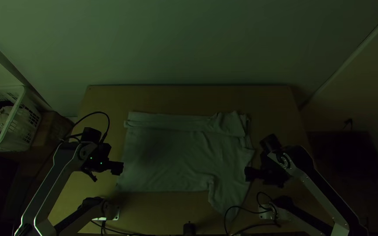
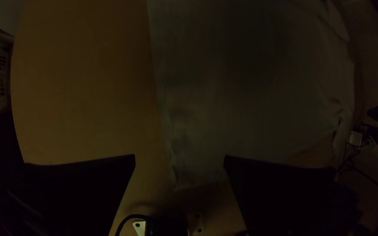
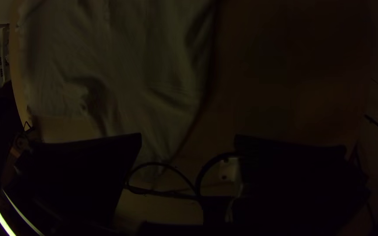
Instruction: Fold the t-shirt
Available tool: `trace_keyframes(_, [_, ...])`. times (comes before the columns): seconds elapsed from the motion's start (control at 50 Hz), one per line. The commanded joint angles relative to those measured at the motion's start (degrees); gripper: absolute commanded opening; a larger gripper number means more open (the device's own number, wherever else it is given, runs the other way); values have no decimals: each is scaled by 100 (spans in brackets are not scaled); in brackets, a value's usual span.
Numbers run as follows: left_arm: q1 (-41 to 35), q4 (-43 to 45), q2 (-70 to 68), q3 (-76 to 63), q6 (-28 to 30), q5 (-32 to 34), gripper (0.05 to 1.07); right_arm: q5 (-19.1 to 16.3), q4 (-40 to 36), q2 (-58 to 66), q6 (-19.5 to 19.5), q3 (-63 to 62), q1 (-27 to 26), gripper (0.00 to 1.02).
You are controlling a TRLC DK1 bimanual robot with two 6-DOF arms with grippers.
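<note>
We find the t-shirt (image 1: 171, 159) spread on the table (image 1: 189, 97), its far side folded over. We note the left gripper (image 1: 118, 168) and right gripper (image 1: 249, 174) with fingers parted, empty.

at twelve o'clock, past the t-shirt (image 1: 167, 153), a lane of bare table (image 1: 176, 99) lies open; at five, looping cables (image 1: 246, 209) obstruct.

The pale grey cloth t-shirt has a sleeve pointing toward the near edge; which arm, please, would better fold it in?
Probably the right: its open black gripper is near that sleeve, while the left gripper is at the opposite side of the t-shirt.
</note>
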Motion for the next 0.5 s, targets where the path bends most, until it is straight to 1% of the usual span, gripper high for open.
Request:
trace_keyframes(0.0, [-158, -219, -56, -336, 259, -126, 102, -69, -46, 8, -31, -264, 154, 95])
trace_keyframes(0.14, [-316, -219, -12, -599, 523, -319, 102, -122, -29, 175, -14, -484, 523, 95])
trace_keyframes(0.26, [-457, -140, 172, -714, 637, -539, 102, -210, 85, 298, 22, -589, 708, 95])
trace_keyframes(0.44, [-668, -131, 603, -784, 804, -794, 102, -263, 235, 500, 22, -625, 752, 95])
trace_keyframes(0.48, [-729, -87, 726, -819, 875, -917, 102, -289, 261, 535, 22, -633, 752, 93])
